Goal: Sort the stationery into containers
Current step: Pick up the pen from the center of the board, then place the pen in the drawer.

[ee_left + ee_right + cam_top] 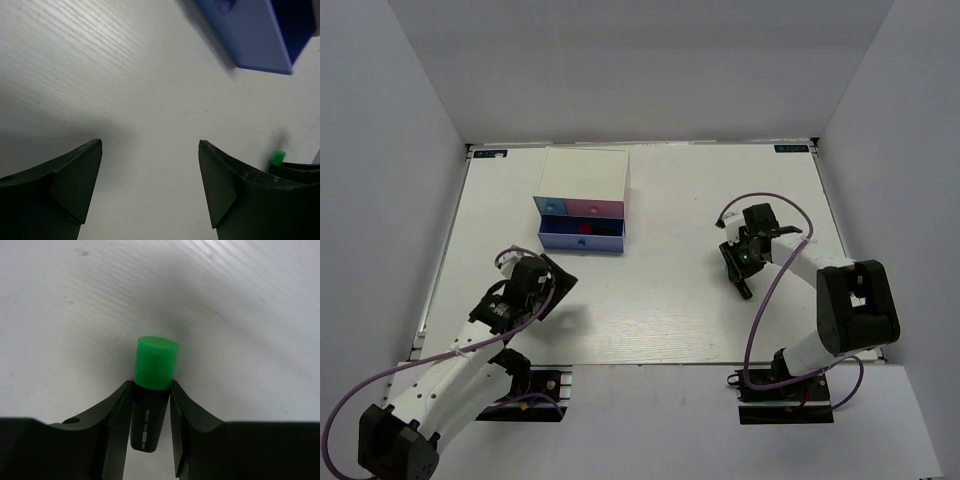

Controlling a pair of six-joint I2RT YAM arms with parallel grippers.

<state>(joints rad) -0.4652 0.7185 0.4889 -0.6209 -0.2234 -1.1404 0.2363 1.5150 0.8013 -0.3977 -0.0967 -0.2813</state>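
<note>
My right gripper (151, 390) is shut on a black highlighter with a green end (156, 365), which sticks out past the fingertips, low over the white table. In the top view this gripper (740, 272) is at the right of the table. The green end also shows small in the left wrist view (277, 158). The cream-topped box (582, 175) stands at the back left, with its darker blue bottom drawer (582, 240) pulled out; something reddish lies in it. My left gripper (150, 145) is open and empty, in front of the box (545, 285). No other stationery shows.
The light-blue (555, 207) and pink (598, 209) upper drawers are closed. The open blue drawer's corner (250, 35) is ahead of my left gripper. White walls enclose the table on three sides.
</note>
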